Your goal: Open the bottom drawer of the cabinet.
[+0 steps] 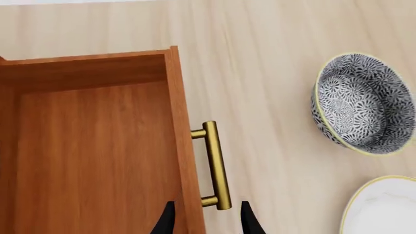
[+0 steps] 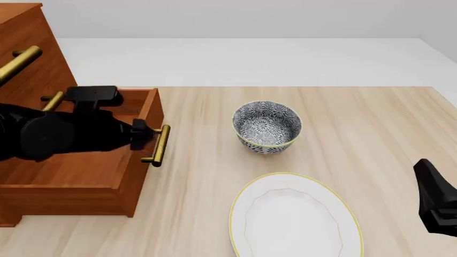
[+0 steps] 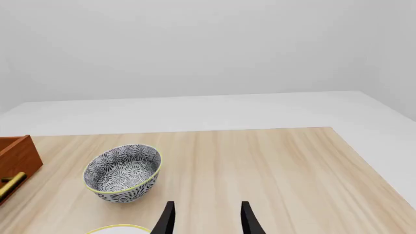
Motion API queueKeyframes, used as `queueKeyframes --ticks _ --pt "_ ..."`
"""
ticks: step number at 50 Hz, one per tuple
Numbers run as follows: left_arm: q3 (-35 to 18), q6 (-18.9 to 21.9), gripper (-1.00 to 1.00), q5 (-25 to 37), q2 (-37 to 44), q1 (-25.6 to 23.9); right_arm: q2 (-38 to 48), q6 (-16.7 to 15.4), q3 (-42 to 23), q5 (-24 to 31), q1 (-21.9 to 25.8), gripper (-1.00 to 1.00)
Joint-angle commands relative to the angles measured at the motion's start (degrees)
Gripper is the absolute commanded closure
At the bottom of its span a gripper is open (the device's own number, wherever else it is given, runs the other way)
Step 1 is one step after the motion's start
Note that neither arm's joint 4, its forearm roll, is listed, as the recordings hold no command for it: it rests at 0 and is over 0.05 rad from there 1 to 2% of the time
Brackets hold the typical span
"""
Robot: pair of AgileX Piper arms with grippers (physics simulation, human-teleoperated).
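Observation:
The reddish-brown cabinet (image 2: 32,43) stands at the table's left edge. Its bottom drawer (image 2: 85,195) is pulled well out, and the empty inside of the bottom drawer (image 1: 91,156) fills much of the left wrist view. The brass bar handle (image 2: 161,144) faces the bowl. My left gripper (image 1: 206,222) is open, its fingers straddling the drawer front and one end of the handle (image 1: 216,165) without pinching it. In the front view the left gripper (image 2: 143,133) sits right behind the handle. My right gripper (image 3: 206,222) is open and empty, low at the near right.
A patterned black-and-white bowl (image 2: 266,127) stands mid-table, right of the handle. A white, yellow-rimmed plate (image 2: 292,219) lies near the front edge. The right arm (image 2: 437,201) is at the right edge. Two upper brass handles (image 2: 18,61) jut out above the open drawer.

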Motion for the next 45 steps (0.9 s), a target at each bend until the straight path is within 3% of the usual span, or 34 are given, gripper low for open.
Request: queueKeyframes --ticks 1,23,25,26,27,28,35,36,39,41,45 --pt "0.84 0.32 -1.00 3.86 -7.21 -0.15 0.02 -0.01 0.00 -0.01 -0.01 -1.00" --pt "-2.98 2.75 -1.00 23.26 -36.90 0.68 -0.01 0.00 0.00 0.01 0.00 -1.00" --pt "-3.80 8.14 -1.00 24.82 -40.67 2.54 0.01 -0.02 0.00 -0.01 0.00 -1.00" --pt "-3.66 8.06 -1.00 25.30 -41.65 1.89 0.00 0.01 0.00 0.00 0.00 -1.00" --pt "-2.96 5.49 -1.00 26.03 -43.67 2.23 0.00 0.00 0.00 0.00 0.00 -1.00" --pt "-3.40 8.12 -1.00 26.92 -46.06 2.03 0.02 0.00 0.00 -0.01 0.00 -1.00" --pt "-5.72 8.41 -1.00 31.59 -54.53 0.72 -0.02 0.01 0.00 0.01 0.00 -1.00" --pt "-6.92 10.39 -1.00 32.69 -56.68 0.97 0.00 0.01 0.00 0.00 0.00 -1.00" --pt "-8.90 11.03 -1.00 33.90 -60.41 -0.36 0.00 0.01 0.00 0.00 0.00 -1.00" --pt "-8.27 13.74 -1.00 34.55 -63.33 -0.45 -0.01 0.00 0.00 0.01 -0.02 -1.00" --pt "-8.16 15.41 -1.00 35.89 -70.11 -0.86 0.03 0.00 0.00 -0.01 -0.01 -1.00"
